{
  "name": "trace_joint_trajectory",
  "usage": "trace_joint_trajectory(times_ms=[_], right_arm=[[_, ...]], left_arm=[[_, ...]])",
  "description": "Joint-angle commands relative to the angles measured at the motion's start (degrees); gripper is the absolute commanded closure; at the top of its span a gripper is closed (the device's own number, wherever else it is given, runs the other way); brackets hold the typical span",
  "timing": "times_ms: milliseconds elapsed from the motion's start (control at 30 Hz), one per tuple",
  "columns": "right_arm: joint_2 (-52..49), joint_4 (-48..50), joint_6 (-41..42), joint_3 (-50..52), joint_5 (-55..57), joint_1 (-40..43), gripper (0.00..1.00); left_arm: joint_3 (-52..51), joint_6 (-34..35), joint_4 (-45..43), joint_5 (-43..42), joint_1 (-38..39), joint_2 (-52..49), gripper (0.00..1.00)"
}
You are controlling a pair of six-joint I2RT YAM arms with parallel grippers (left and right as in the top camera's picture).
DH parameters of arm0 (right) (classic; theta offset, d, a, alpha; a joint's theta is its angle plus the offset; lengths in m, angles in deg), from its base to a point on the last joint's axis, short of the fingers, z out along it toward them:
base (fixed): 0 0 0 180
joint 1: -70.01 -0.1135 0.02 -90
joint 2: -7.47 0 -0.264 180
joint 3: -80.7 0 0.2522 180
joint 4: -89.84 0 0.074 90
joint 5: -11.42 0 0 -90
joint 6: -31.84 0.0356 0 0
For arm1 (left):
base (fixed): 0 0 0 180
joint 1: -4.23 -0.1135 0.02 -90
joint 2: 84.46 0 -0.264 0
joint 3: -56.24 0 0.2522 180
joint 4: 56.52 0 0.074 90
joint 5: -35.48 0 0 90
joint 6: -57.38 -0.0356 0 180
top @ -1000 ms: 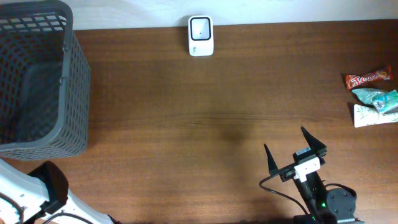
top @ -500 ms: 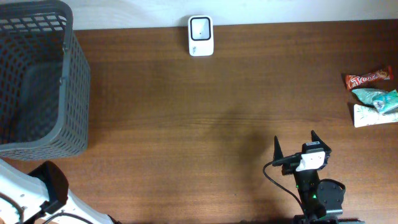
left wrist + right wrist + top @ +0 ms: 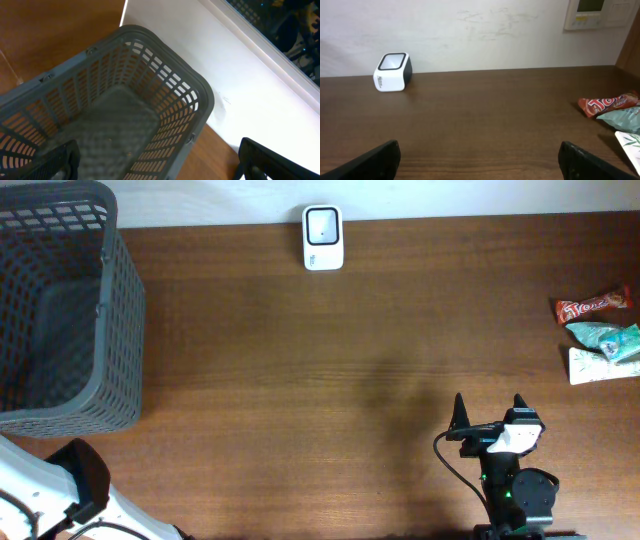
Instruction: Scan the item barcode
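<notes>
A white barcode scanner (image 3: 322, 237) stands at the table's far edge; the right wrist view has it far left by the wall (image 3: 393, 71). Three snack packets lie at the right edge: a red one (image 3: 594, 306), a green one (image 3: 605, 337) and a white one (image 3: 600, 363). The right wrist view shows the red packet (image 3: 607, 104) and the green packet (image 3: 622, 119) at its right side. My right gripper (image 3: 490, 406) hovers open and empty near the front edge, well short of the packets. My left gripper (image 3: 160, 162) is open and empty above the basket.
A dark grey mesh basket (image 3: 118, 330) fills the far left of the table, its rim (image 3: 165, 55) close under the left wrist camera. The left arm's base (image 3: 70, 480) sits at the front left corner. A wall panel (image 3: 600, 12) hangs beyond the table.
My right gripper has shifted right and sunk slightly, turning to face the far wall squarely. The left arm, scanner and packets have not moved.
</notes>
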Motion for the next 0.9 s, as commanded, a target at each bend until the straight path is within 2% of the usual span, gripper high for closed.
trace_joint_trajectory(times_ms=[0, 100, 867], right_arm=[[0.5, -0.24, 0.35, 0.48, 1.05, 0.39, 0.01], [0.5, -0.28, -3.89, 0.48, 0.26, 0.39, 0.01], [0.48, -0.22, -3.82, 0.48, 0.04, 0.39, 0.01]], left_arm=[[0.15, -0.52, 0.0, -0.2, -0.13, 0.39, 0.01], [0.15, -0.52, 0.0, -0.2, -0.15, 0.39, 0.01], [0.15, -0.52, 0.0, -0.2, -0.15, 0.39, 0.01]])
